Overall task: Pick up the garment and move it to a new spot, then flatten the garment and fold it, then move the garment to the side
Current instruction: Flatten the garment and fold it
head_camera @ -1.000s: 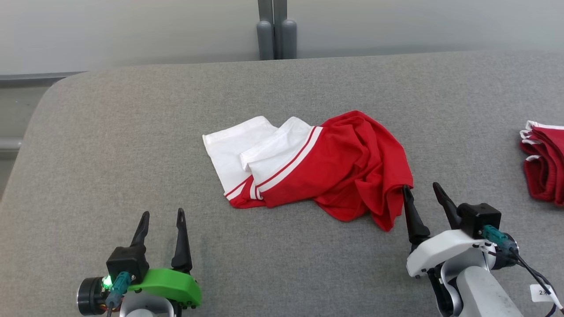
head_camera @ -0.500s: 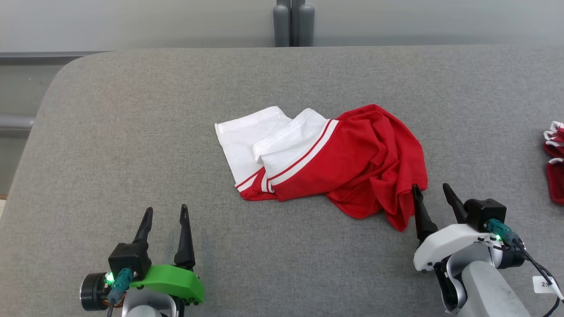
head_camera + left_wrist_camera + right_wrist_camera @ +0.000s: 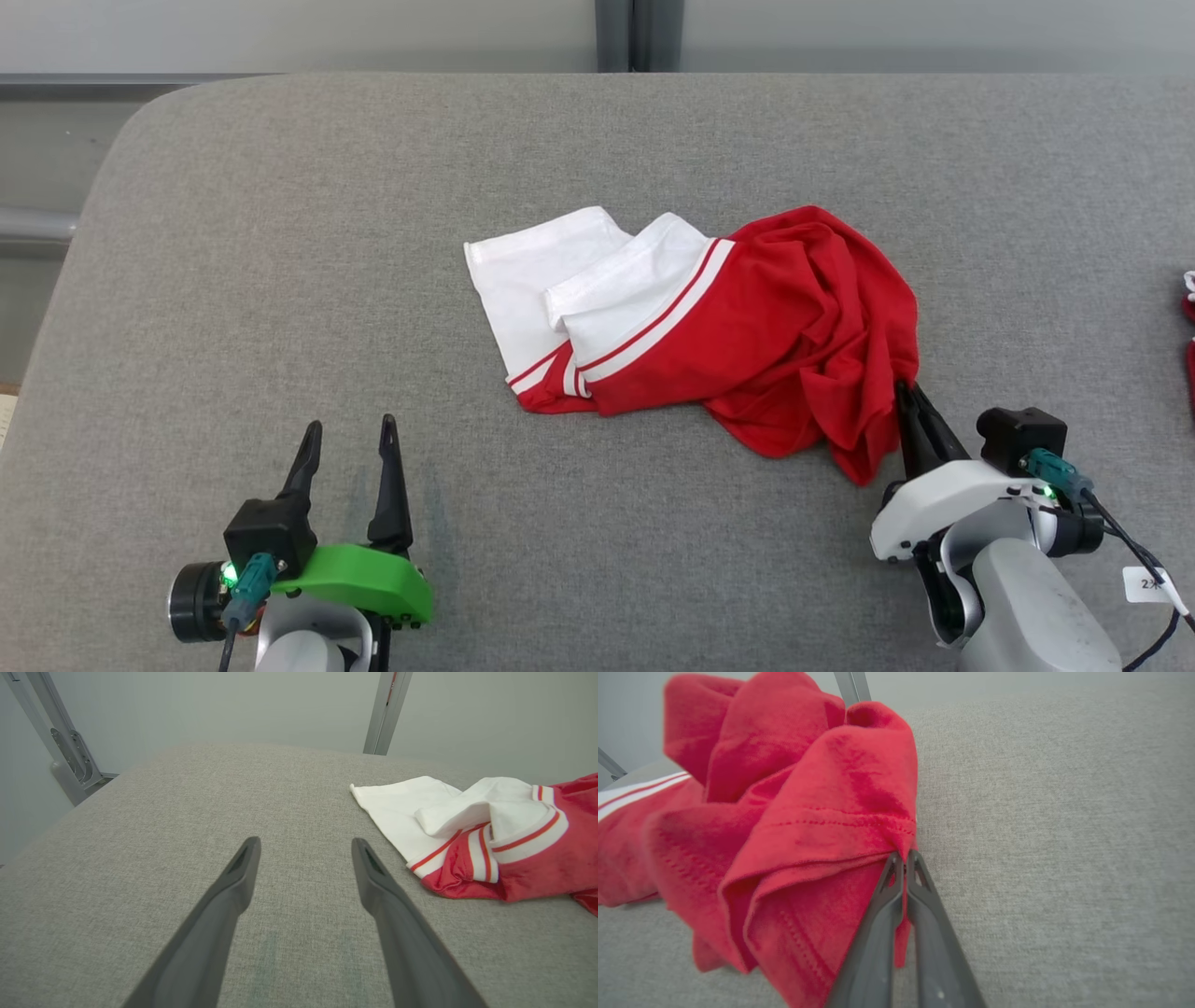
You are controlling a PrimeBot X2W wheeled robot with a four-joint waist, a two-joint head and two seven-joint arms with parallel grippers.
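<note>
The garment [image 3: 747, 327] is a crumpled red shirt with white, red-striped sleeves, lying mid-table on grey cloth. In the right wrist view its red hem [image 3: 817, 826] bunches up in front of the fingers. My right gripper [image 3: 907, 392] is shut on the garment's near right edge, and the right wrist view shows its tips [image 3: 903, 856] pinching a fold of red fabric. My left gripper [image 3: 350, 431] stands open at the lower left, well clear of the garment's white sleeves [image 3: 420, 812], with nothing between its fingers [image 3: 243, 872].
The grey padded table [image 3: 280, 233] has a rounded far left corner. More red and white cloth [image 3: 1189, 308] lies at the far right edge. A grey post [image 3: 639, 35] rises behind the table against a pale wall.
My right gripper has closed from open onto the garment's right edge. The head camera has tilted and turned, shifting the whole picture. The left arm is still.
</note>
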